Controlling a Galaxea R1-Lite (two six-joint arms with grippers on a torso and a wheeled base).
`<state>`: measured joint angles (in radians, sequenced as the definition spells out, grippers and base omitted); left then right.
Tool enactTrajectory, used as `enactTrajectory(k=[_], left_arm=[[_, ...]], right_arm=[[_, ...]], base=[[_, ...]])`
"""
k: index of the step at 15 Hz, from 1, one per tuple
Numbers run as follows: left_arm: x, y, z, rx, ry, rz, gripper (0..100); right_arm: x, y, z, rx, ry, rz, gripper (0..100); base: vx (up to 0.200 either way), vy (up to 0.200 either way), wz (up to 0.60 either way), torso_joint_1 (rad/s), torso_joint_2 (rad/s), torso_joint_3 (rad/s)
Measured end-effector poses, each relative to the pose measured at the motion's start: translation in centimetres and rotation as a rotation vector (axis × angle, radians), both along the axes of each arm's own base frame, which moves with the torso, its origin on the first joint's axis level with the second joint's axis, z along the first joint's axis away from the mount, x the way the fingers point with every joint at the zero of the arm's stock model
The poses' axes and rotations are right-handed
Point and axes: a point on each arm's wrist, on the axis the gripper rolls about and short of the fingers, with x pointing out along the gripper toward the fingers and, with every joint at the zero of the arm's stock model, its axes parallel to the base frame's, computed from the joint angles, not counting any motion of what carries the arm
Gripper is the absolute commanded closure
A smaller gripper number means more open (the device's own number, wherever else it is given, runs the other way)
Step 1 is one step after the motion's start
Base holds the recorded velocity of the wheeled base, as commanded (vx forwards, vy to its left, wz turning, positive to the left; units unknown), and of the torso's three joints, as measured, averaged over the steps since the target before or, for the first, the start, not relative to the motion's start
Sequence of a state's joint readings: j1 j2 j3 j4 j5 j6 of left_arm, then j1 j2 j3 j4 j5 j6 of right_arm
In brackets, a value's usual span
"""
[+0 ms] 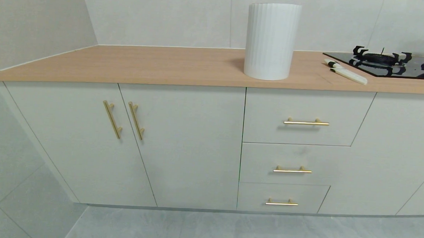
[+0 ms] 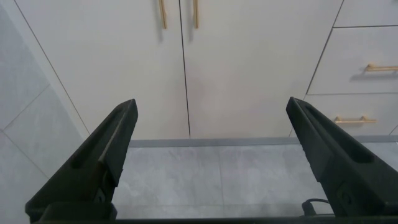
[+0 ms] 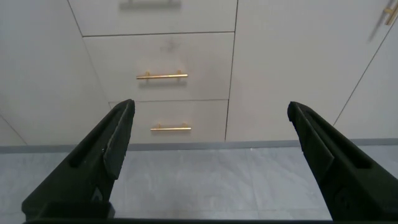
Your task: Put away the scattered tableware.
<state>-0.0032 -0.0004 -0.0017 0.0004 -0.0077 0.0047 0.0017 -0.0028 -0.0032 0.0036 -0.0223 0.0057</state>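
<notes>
Your knife (image 1: 345,71) lies near the counter's (image 1: 146,63) right end, just beside the stove (image 1: 389,64) — high above both grippers. It slants from back-left to front-right. The right gripper (image 3: 210,106), low by the drawers (image 3: 161,65), looks nearer than the left gripper (image 2: 211,109). Both are wide apart and hold nothing. The knife is white with a black band.

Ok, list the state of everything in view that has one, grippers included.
Left gripper, open, empty.
Right gripper, open, empty.
Cabinet doors, both shut.
Drawers, all three shut.
White ribbed container, upright on the counter.
White utensil, lying flat on the counter beside the hob.
</notes>
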Motion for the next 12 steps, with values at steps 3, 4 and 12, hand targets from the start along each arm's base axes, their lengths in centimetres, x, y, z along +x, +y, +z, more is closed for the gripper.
enactTrajectory(k=[3,4,12], left_arm=[[0.00,0.00,-0.01,0.000,0.001,0.000,0],[0.00,0.00,-0.01,0.000,0.001,0.000,0],[0.00,0.00,-0.01,0.000,0.001,0.000,0]], right_arm=[[0.00,0.00,-0.01,0.000,0.001,0.000,0],[0.00,0.00,-0.01,0.000,0.001,0.000,0],[0.00,0.00,-0.02,0.000,0.002,0.000,0]], base=[[0.200,0.000,0.00,0.007,0.00,0.002],[0.200,0.000,0.00,0.007,0.00,0.002],[0.200,0.000,0.00,0.002,0.00,0.001]])
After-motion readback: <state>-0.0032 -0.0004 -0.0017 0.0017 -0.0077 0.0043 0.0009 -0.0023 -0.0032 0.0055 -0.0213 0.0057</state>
